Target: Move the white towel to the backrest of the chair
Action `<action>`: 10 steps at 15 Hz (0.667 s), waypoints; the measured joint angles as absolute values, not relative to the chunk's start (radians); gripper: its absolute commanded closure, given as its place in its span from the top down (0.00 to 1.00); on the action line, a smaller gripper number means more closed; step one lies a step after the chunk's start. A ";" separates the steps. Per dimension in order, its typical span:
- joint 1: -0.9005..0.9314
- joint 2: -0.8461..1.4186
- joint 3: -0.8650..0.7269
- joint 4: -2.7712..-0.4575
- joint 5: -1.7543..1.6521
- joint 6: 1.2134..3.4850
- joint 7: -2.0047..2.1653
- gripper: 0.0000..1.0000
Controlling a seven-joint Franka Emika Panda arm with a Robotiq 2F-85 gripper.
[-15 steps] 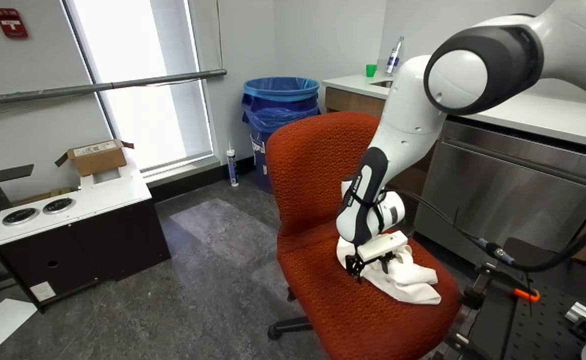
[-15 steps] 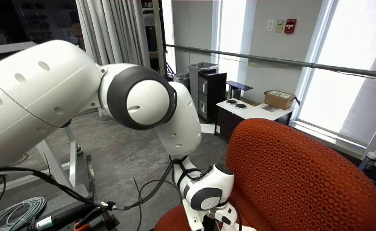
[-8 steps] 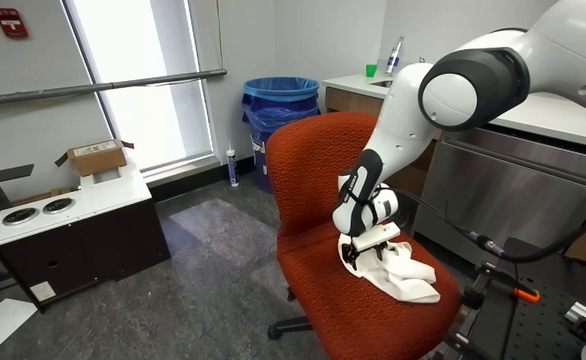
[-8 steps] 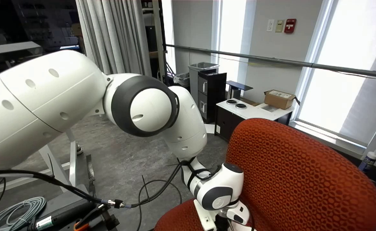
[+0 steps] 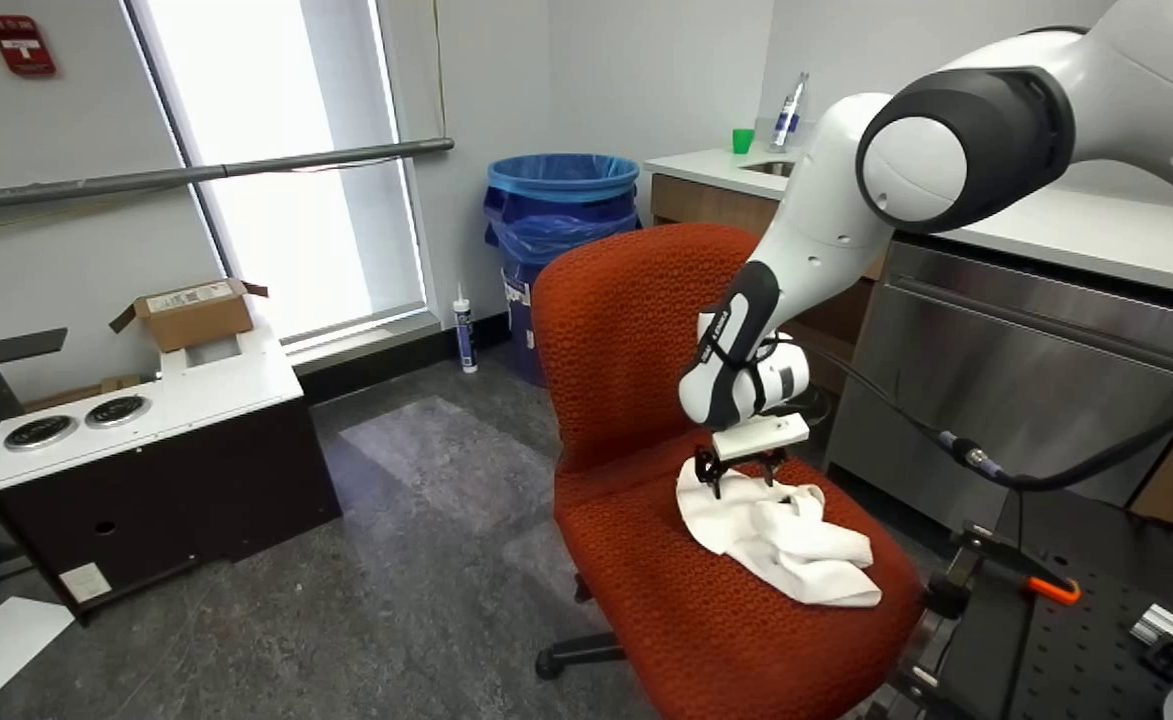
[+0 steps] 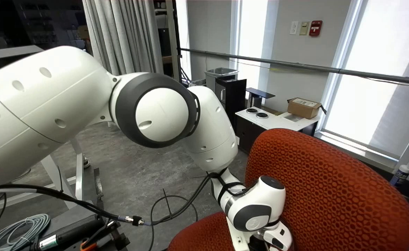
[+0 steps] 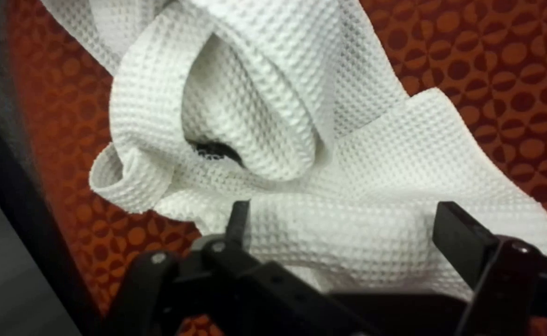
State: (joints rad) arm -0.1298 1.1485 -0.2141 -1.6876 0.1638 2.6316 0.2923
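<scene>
While the white towel (image 5: 796, 545) lies rumpled on the seat (image 5: 686, 610) of the red-orange chair (image 5: 631, 485), the gripper (image 5: 743, 487) hangs over the end of it nearer the backrest (image 5: 626, 330). Gripper state: released; its two black fingers (image 7: 462, 240) stand wide apart and point down at the cloth. In the wrist view a raised ridge of waffle weave shows between them; whether the fingertips touch it cannot be judged. Farther out in the same view the towel folds over itself in loops, with a small dark patch (image 7: 217, 150), not identifiable, inside one fold. Towel position: on the seat, below the backrest. In both exterior views the white arm (image 6: 162, 115) comes in high and bends down to the chair.

Surroundings, in an exterior view: blue bin (image 5: 546, 190) beyond the backrest, nozzled tube (image 5: 465, 338) upright on the floor (image 5: 416, 640) near it, green cup (image 5: 742, 141) and bottle (image 5: 788, 117) on the counter (image 5: 686, 165), stainless appliance front (image 5: 1006, 390) beneath. In both exterior views a cardboard box (image 5: 196, 318) rests on a white-topped unit (image 5: 221, 385) with two round burners (image 5: 118, 410); red alarm box (image 5: 21, 46) on the wall (image 5: 76, 130).
</scene>
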 measured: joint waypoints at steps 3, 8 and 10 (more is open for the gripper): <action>-0.169 1.154 -0.196 -1.662 0.224 2.577 0.341 1.00; -0.205 1.190 -0.161 -1.591 0.337 2.521 0.455 1.00; -0.214 1.207 -0.149 -1.565 0.388 2.527 0.497 1.00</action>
